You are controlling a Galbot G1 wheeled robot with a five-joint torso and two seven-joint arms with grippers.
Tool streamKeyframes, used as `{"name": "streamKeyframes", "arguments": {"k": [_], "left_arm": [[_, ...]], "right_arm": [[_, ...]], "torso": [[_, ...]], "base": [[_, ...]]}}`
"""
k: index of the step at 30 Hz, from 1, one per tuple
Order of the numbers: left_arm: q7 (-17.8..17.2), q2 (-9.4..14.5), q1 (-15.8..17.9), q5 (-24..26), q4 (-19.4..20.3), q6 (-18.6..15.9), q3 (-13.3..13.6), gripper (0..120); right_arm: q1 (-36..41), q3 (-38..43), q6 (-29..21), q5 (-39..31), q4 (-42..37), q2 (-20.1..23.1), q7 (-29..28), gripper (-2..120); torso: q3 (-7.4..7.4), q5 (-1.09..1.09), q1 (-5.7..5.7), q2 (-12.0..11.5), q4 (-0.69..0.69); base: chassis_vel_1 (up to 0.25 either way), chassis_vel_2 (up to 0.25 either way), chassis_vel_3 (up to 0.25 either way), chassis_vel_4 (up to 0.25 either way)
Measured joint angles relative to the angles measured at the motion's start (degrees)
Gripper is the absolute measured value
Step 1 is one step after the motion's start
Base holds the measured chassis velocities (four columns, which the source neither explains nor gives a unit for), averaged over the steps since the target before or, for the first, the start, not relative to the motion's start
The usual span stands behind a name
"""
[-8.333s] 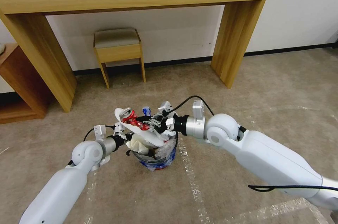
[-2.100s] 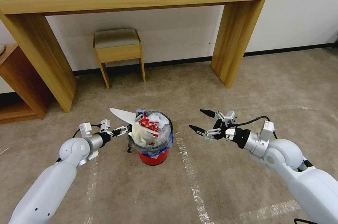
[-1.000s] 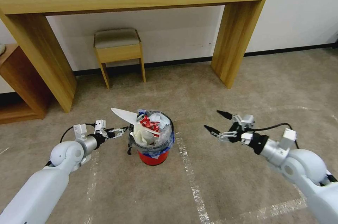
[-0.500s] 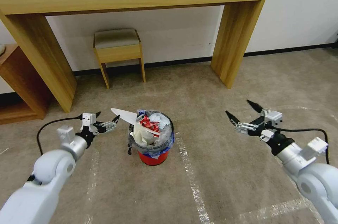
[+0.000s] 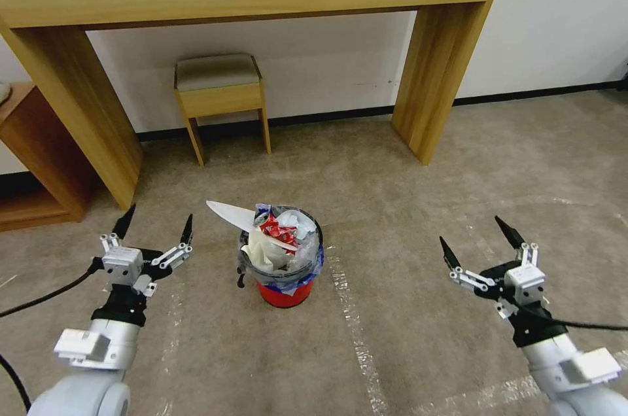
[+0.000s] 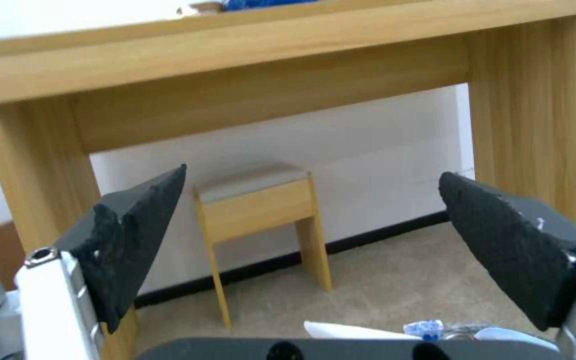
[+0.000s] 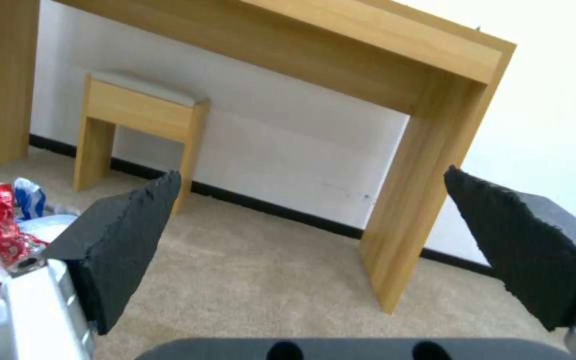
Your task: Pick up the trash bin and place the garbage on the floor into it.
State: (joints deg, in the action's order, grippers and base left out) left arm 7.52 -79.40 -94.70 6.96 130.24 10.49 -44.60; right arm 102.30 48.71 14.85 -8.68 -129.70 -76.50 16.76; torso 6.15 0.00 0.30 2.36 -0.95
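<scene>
Bin [image 5: 285, 269] sits centre frame on the carpet, heaped w/ garbage [image 5: 275, 233]; a white sole pokes out up-left. Left gripper [image 5: 156, 226] lower left, right gripper [image 5: 479, 244] lower right, both spread wide, holding nothing. Bin prob light, top-heavy, bag slippery; grab the stiff rim, not just the liner.

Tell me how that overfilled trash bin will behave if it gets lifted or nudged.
The trash bin is small, and what shows is wrappers and tissue, so it is probably light and slides easily on the carpet. Its garbage is heaped above the rim, so tilting would likely spill some. The flat white sole juts out sideways and looks likeliest to fall or snag.
</scene>
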Motion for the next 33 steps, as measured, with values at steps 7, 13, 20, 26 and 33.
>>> {"name": "streamKeyframes", "arguments": {"k": [7,13,20,26,33], "left_arm": [[0.32,-1.34,-0.65,-3.28,-0.22,1.86,0.09,100],[0.48,-1.27,-0.98,-3.63,0.21,1.65,0.54,100],[0.65,-1.42,-1.84,-3.93,0.55,2.03,1.12,100],[1.05,-2.71,-3.79,-4.73,0.91,3.61,2.26,100],[1.00,-3.15,-4.27,-5.19,0.93,4.00,2.59,100]], "right_arm": [[0.77,1.01,0.97,0.63,-0.58,-1.36,1.06,100],[0.49,1.12,0.83,0.10,-0.60,-1.10,1.12,100],[-0.25,1.22,0.44,-0.23,-0.33,-0.73,0.33,100],[-0.60,1.33,0.19,-0.56,-0.15,-0.25,0.31,100],[-0.70,1.24,0.09,-0.72,0.20,-0.16,0.30,100]], "torso": [[0.01,0.00,0.00,-0.01,0.02],[0.01,0.00,0.00,-0.01,0.02],[0.01,0.00,0.01,-0.01,0.02],[0.01,0.00,0.01,-0.01,0.02],[0.01,0.00,0.01,-0.01,0.02]], "base": [[0.000,0.000,0.000,0.000],[0.000,0.000,0.000,0.000],[0.000,0.000,0.000,0.000],[0.000,0.000,0.000,0.000],[0.000,0.000,0.000,0.000]]}}
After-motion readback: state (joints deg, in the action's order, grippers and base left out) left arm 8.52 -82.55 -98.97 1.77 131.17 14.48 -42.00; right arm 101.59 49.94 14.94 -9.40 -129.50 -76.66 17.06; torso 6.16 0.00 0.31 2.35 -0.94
